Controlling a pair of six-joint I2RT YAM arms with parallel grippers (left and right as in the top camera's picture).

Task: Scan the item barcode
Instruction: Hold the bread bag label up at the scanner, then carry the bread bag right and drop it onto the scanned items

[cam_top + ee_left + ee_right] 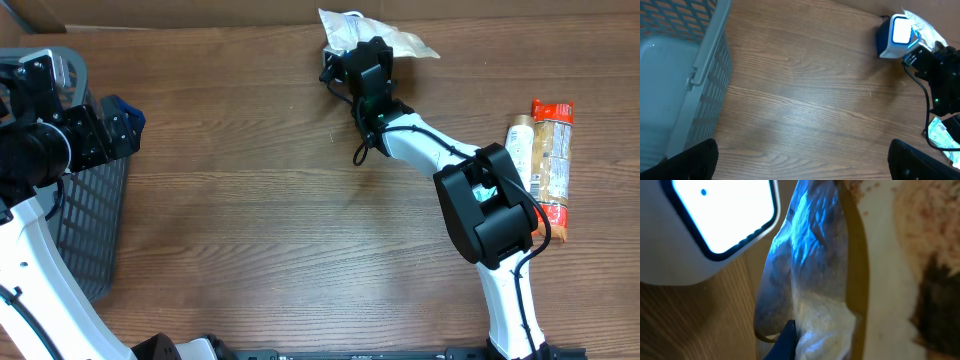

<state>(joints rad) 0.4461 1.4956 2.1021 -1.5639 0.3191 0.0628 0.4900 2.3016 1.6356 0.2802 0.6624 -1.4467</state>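
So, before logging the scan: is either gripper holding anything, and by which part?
The right gripper is shut on the clear plastic bag, pinched at its near edge. The left gripper is open and empty.

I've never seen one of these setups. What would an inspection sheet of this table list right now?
Surface: wooden table.
Job's things: plastic bag held at the lit barcode scanner.
Clutter: grey mesh basket on the left; packaged goods on the right.
Grippers: left gripper open, empty; right gripper shut on the plastic bag.
Cables: black cable looping off the right arm.
Surroundings: cardboard wall behind.
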